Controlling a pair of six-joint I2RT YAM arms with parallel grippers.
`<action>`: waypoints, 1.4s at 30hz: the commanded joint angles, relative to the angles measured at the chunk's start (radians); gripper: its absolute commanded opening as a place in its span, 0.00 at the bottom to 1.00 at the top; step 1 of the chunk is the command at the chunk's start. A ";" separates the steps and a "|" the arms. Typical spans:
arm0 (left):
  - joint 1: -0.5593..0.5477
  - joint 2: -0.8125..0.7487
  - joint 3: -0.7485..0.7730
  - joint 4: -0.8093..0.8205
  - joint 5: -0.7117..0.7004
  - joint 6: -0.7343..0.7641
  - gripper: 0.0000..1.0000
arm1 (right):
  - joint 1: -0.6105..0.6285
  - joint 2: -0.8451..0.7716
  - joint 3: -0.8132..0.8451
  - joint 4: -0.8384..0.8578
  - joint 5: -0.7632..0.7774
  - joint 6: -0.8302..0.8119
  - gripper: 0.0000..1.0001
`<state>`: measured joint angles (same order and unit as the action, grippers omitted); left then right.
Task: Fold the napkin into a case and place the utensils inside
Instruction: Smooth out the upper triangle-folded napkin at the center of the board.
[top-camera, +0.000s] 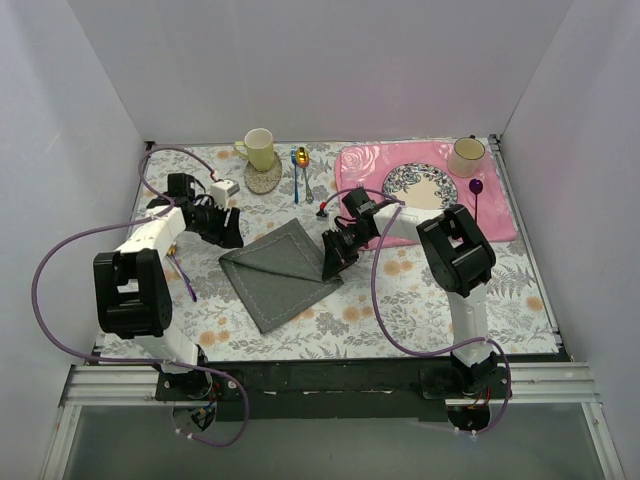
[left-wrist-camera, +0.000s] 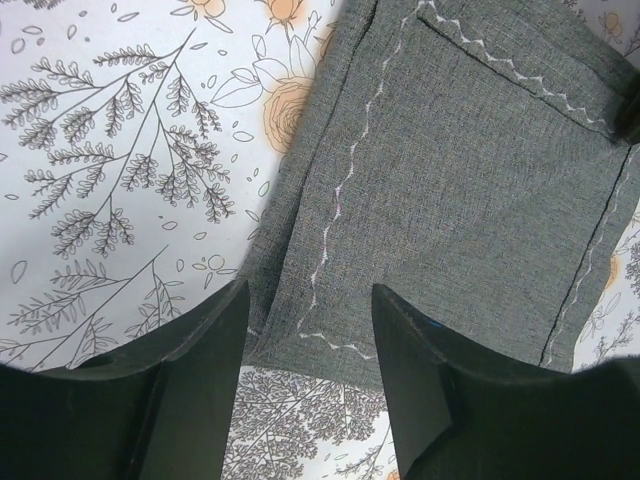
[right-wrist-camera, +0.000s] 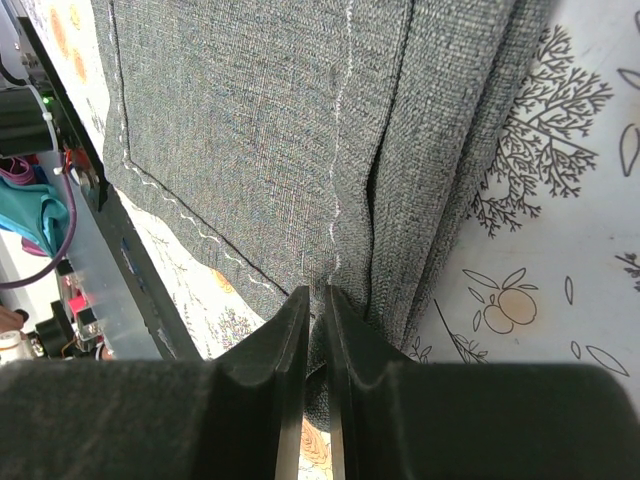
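I have the napkin (top-camera: 282, 272) mid-table on the flowered cloth (top-camera: 400, 300), between the two arms. It is folded and roughly square, and it lies cornerwise with one corner pointing near and one far, so I see no clear long axis from above. In the left wrist view (left-wrist-camera: 460, 190) a doubled layer with white zigzag stitching lies on top of it.

My right gripper (top-camera: 333, 258) is at the napkin's right corner. In its own view (right-wrist-camera: 313, 300) the jaws are almost together, with a bunched ridge of grey cloth (right-wrist-camera: 280, 130) pinched between them. The fabric rises into a fold right at the tips.

My left gripper (top-camera: 225, 228) is at the far-left edge of the napkin. Its jaws are spread wide (left-wrist-camera: 310, 300), and a stitched corner of the napkin shows below the gap. The fingers do not touch the cloth.

Well to the far right lies the pink mat (top-camera: 500, 215) with a plate (top-camera: 420, 187) on it. A pale cup (top-camera: 259, 148) stands at the far left.
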<state>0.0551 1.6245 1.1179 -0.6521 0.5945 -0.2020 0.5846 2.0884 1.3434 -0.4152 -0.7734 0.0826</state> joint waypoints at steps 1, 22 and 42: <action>0.006 0.029 -0.003 0.008 0.004 -0.048 0.50 | 0.003 0.009 0.010 -0.017 0.013 -0.012 0.19; 0.011 0.069 -0.053 0.039 -0.053 -0.051 0.11 | 0.003 -0.094 0.099 -0.137 -0.035 -0.118 0.30; 0.011 0.140 -0.043 0.083 -0.102 -0.125 0.10 | 0.116 -0.039 0.089 0.001 -0.110 -0.035 0.34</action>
<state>0.0597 1.7588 1.0554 -0.5831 0.4862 -0.3119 0.6979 2.0117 1.4120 -0.4545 -0.8776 0.0334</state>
